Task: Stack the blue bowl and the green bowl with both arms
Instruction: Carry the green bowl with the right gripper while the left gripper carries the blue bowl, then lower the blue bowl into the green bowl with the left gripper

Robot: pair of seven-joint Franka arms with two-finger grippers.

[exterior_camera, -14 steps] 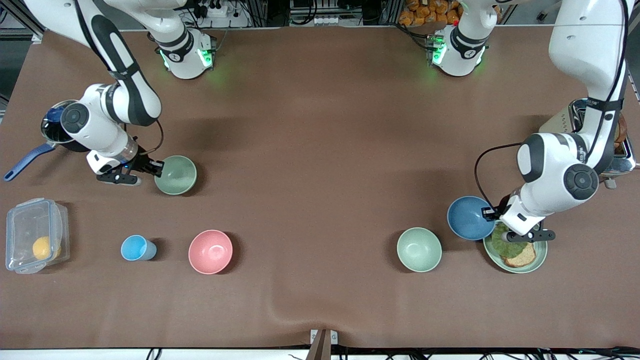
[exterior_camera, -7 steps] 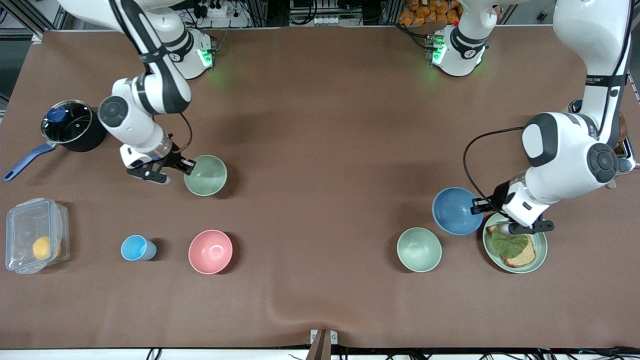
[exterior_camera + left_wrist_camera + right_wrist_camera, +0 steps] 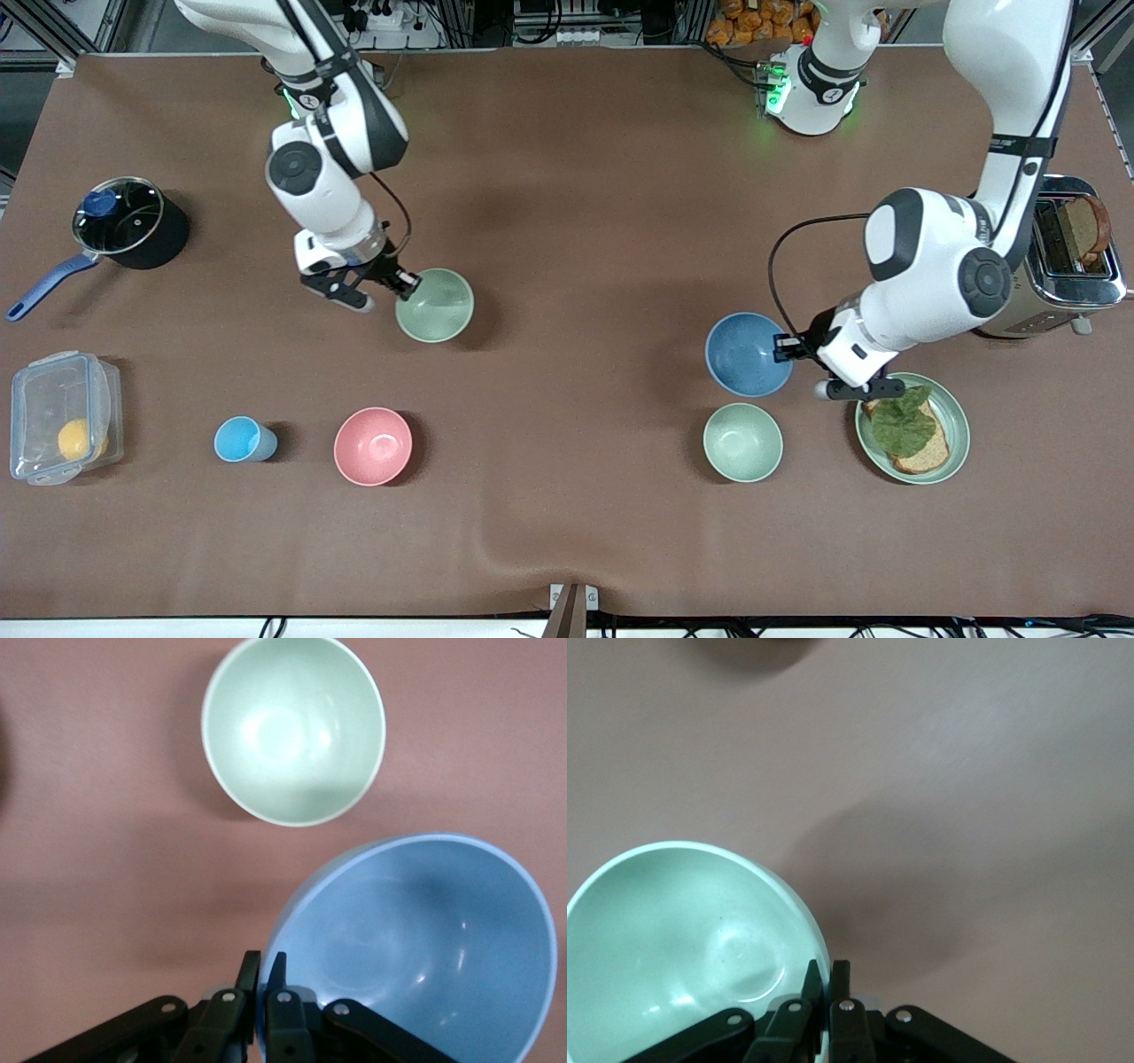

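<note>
Jaws on round matte bowl rims

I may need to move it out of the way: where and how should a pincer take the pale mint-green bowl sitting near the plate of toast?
Grip the rim of the pale mint-green bowl, coming from above with one finger inside and one outside. It sits upright and open, and its round wall looks too wide to span.

blue bowl (image 3: 746,353) and green bowl (image 3: 436,305) smooth matt plastic with faint sheen; table cloth (image 3: 567,195) matt brown, a bit wrinkled; toaster (image 3: 1072,266) shiny metal; pot (image 3: 133,232) black with glass lid; box (image 3: 55,416) clear plastic; arm shells glossy white plastic
</note>
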